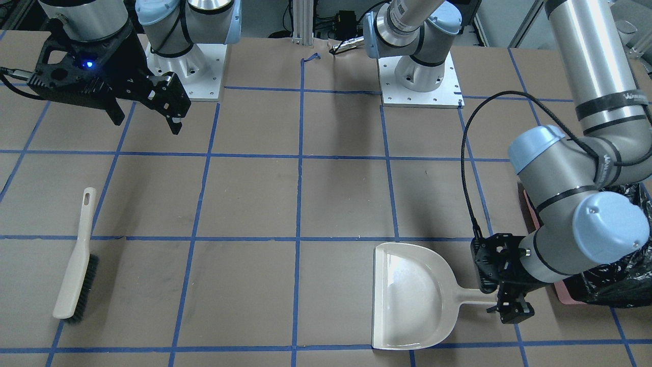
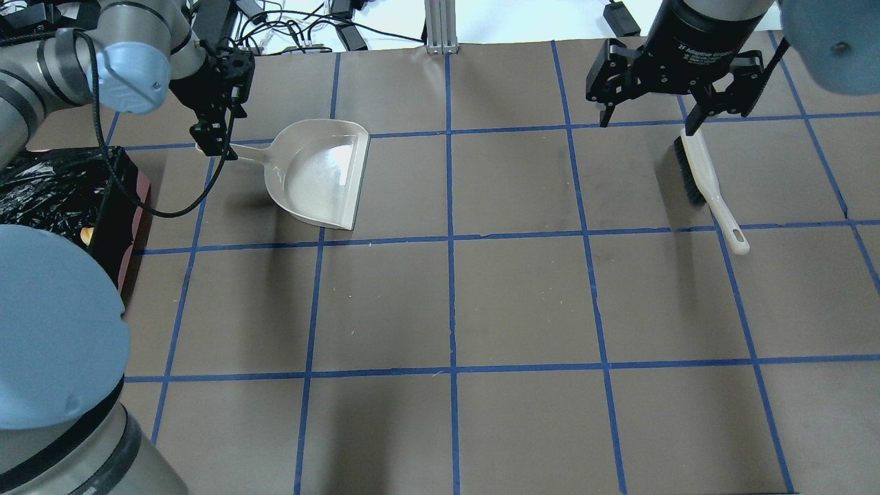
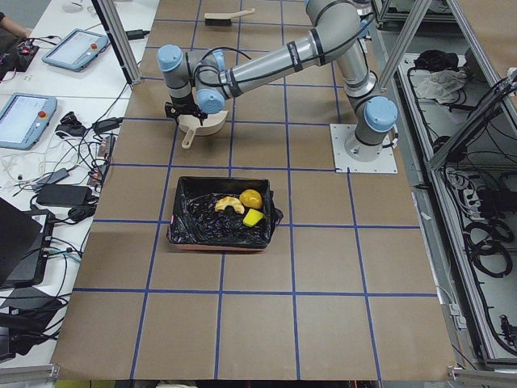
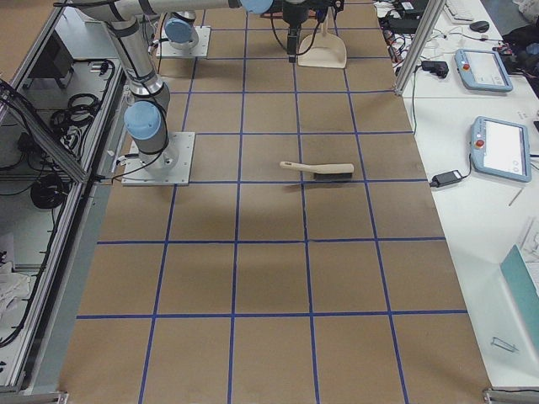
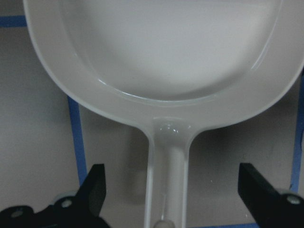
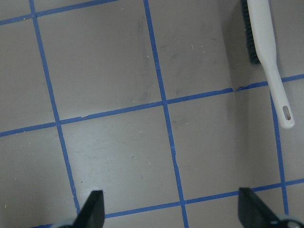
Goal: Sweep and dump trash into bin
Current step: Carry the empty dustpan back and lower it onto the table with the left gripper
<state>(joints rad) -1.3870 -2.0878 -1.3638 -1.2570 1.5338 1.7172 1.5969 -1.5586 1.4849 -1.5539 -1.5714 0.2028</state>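
- The trash, a golden-brown lump [image 3: 251, 196], a cream ring slice [image 3: 227, 204] and a yellow wedge [image 3: 254, 217], lies together inside the bin [image 3: 212, 236].
- The bin stands toward the left end of the tabletop [image 2: 522, 302], in from its edges.
- The left gripper [image 2: 214, 141] is spread wide well above the handle of the dustpan [image 2: 320, 172], gripping nothing.
- The right gripper [image 2: 647, 118] is wide open and empty, above the brush [image 2: 696, 172] near the operators' edge.
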